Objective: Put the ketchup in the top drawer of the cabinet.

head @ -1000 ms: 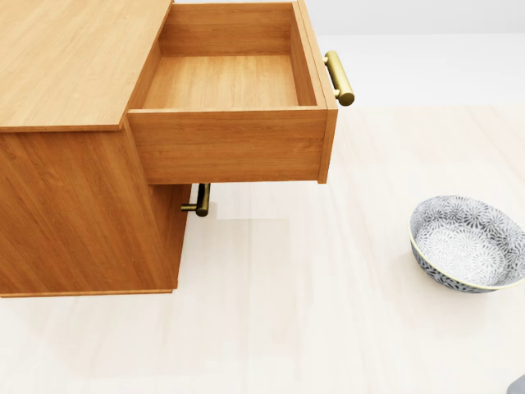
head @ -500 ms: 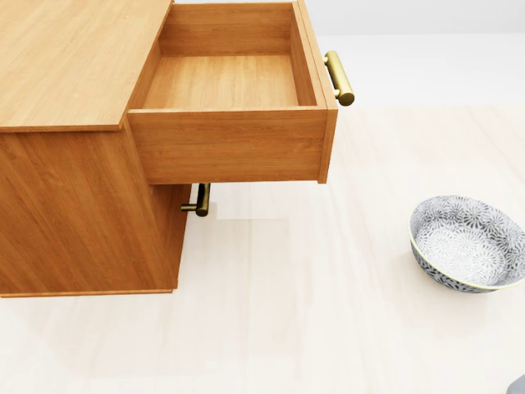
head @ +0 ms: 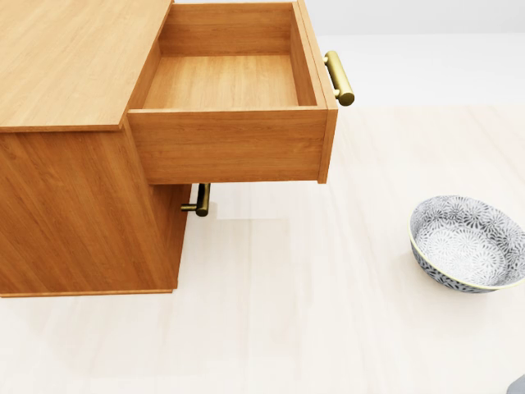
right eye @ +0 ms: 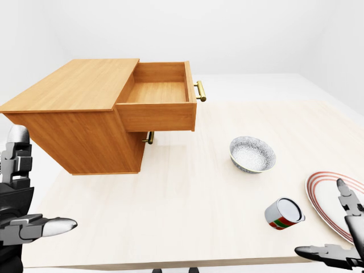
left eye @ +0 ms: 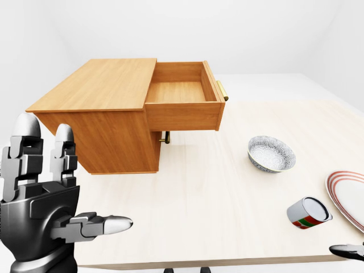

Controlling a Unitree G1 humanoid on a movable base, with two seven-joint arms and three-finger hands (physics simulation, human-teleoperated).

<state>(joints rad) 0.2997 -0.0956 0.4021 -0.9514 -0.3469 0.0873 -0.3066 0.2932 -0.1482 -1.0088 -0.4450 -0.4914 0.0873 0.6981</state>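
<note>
Change: nothing, the head view matches a second ago; you're idle.
Top drawer (head: 225, 82): pulled open, empty, ready.
Left hand (left eye: 42, 210): fingers spread, holding nothing.
Right hand (right eye: 341, 239): spread too.
Ketchup: visible; lies on its side between bowl and plate.

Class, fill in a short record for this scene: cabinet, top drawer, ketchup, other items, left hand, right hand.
cabinet: wooden, on the table, left in the left-eye view
top drawer: pulled open, empty
ketchup: lies on its side, between bowl and plate, not held
other items: patterned bowl; striped plate at the right edge
left hand: raised, open, empty
right hand: low at the right, open, empty
</note>
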